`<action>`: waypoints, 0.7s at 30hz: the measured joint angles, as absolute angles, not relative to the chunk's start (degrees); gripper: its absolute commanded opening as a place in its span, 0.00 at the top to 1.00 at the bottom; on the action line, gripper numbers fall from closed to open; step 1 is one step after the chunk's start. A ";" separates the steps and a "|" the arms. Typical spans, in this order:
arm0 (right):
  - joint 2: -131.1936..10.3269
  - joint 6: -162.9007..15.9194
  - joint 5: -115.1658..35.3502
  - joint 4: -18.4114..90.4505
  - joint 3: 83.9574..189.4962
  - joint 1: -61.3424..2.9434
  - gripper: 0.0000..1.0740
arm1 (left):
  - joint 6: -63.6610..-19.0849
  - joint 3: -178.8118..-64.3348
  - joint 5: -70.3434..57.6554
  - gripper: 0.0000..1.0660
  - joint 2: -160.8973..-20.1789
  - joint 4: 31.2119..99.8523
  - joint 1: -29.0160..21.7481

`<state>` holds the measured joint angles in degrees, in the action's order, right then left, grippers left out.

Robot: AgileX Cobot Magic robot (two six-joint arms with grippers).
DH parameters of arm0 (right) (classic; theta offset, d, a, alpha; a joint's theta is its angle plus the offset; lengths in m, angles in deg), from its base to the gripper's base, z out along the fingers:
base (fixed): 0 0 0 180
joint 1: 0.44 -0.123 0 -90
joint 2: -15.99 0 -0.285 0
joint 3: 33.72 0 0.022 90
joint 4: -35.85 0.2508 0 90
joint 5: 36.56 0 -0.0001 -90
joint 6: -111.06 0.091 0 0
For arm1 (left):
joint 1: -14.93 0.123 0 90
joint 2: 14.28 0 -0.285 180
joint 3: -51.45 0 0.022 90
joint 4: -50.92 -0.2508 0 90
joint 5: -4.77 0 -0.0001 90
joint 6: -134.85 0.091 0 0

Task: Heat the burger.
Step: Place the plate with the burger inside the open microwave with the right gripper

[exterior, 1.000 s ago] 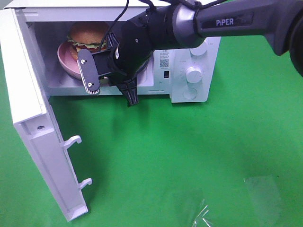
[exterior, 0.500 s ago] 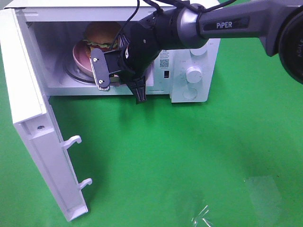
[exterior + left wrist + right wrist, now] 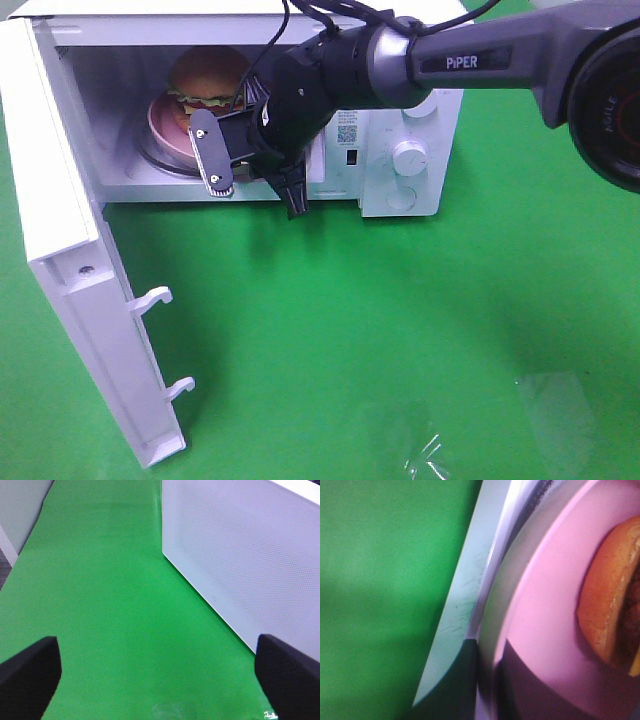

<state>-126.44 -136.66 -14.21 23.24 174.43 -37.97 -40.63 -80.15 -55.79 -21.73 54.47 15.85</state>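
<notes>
Well inside the microwave [image 3: 385,190] — burger [image 3: 205,78] on plate [image 3: 160,122].
Right claw [image 3: 240,132] pinched narrow on the plate rim — burger just beyond it, untouched.

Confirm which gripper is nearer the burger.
Right. The right gripper reaches into the microwave, at the rim of the pink plate, in front of the burger. The left gripper hangs open outside, over the cloth, beside a white panel.

Burger [image 3: 203,72] partly hidden behind arm [image 3: 480,55]
</notes>
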 measured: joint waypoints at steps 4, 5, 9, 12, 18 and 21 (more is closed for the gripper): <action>-126.44 -137.63 -14.61 23.36 174.43 -37.91 1.00 | -40.63 -80.15 -55.79 0.08 -21.73 54.47 15.85; -126.44 -137.63 -14.96 23.59 174.43 -37.91 1.00 | -40.63 -80.15 -55.79 0.08 -21.73 54.47 15.85; -126.50 -137.63 -15.47 24.39 174.43 -37.91 0.99 | -40.63 -80.15 -55.79 0.08 -21.73 54.47 15.85; -126.78 -137.58 -15.59 24.67 174.43 -37.91 0.96 | -40.63 -80.15 -55.79 0.08 -21.73 54.47 15.85; -127.01 -137.58 -17.08 24.56 174.77 -37.91 0.82 | -40.63 -80.15 -55.79 0.08 -21.73 54.47 15.85; -127.01 -137.58 -18.57 24.56 175.11 -37.91 0.72 | -40.63 -80.15 -55.79 0.08 -21.73 54.47 15.85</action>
<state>-127.01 -137.58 -18.57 24.56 175.11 -37.91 -40.63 -80.15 -55.79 -21.73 54.47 15.85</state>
